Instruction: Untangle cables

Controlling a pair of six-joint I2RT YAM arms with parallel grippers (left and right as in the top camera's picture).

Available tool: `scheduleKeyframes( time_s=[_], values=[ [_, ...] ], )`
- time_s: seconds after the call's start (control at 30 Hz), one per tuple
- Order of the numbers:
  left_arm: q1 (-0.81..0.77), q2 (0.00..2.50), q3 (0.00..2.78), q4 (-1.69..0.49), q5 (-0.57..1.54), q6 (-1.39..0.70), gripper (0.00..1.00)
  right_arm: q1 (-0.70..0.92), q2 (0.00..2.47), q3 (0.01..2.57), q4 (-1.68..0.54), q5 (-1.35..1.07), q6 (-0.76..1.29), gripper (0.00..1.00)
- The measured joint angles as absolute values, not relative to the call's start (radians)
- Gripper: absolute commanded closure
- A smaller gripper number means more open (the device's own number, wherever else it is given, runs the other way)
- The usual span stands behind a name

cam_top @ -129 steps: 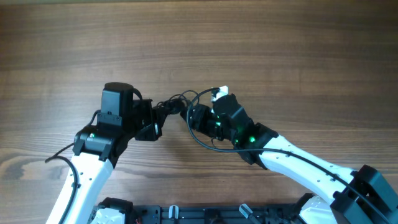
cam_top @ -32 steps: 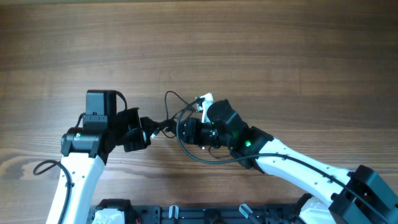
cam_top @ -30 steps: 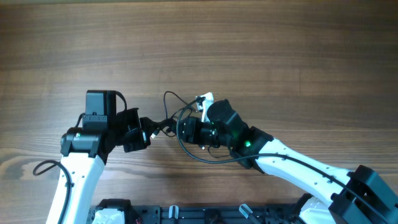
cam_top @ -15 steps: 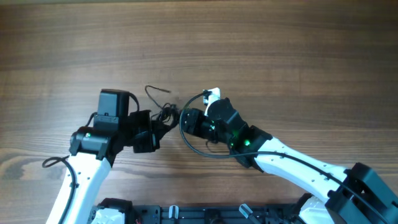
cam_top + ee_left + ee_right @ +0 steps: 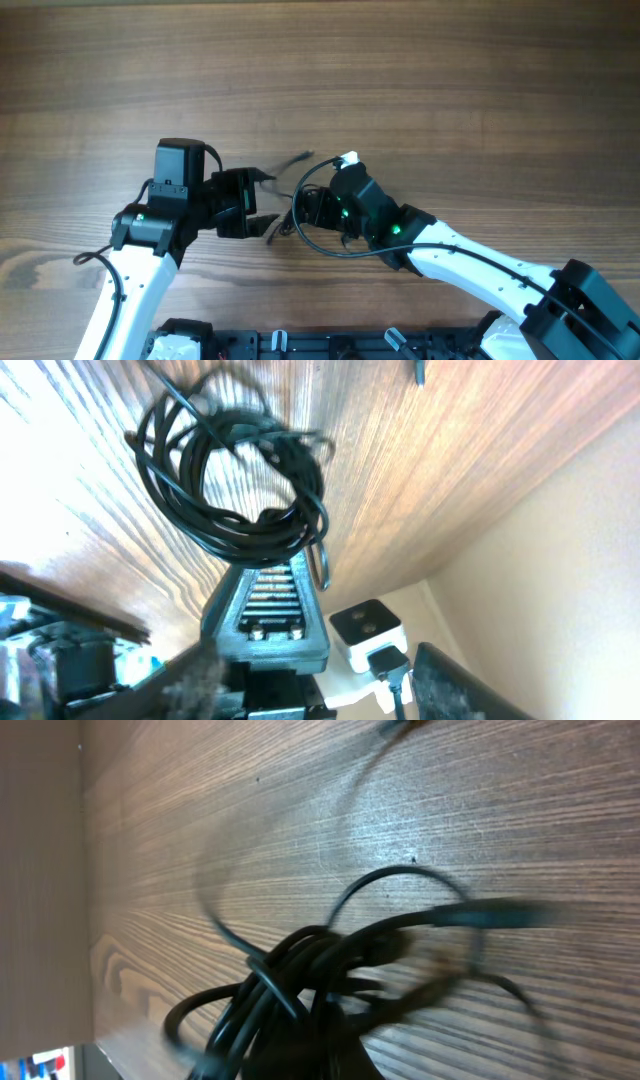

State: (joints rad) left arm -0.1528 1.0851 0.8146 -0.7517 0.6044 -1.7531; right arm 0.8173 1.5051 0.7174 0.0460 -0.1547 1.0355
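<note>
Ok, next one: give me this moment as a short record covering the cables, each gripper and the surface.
surface: wooden table, both arms meeting over its near half
cables: thin, black, bunched in a looped coil, not separated
loose strand: blurred, sticking out above the bunch
left gripper: open, beside the bunch, gripping nothing
right gripper: shut on the cables at the edge of the coil
task status: not yet untangled
</note>
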Motion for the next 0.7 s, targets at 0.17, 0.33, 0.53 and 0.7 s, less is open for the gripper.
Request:
scheduleKeyframes(
  time_s=[0.17,0.33,0.53,0.7],
  values=[
    [-0.150,1.085,0.816,-0.783,0.572,-1.680,0.14,0.817,1.498,0.717,0.049,-0.155,1.028,0.96],
    [-0.150,1.085,0.818,-0.946,0.542,-1.646,0.09,0.817,1.492,0.717,0.048,-0.155,1.052,0.95],
    [-0.179,1.085,0.818,-0.992,0.509,-1.644,0.16,0.817,1.492,0.717,0.048,-0.148,1.144,0.96],
    [-0.219,1.103,0.818,-0.987,0.467,-1.720,0.24,0.817,1.492,0.717,0.048,-0.148,1.163,0.96]
  ],
)
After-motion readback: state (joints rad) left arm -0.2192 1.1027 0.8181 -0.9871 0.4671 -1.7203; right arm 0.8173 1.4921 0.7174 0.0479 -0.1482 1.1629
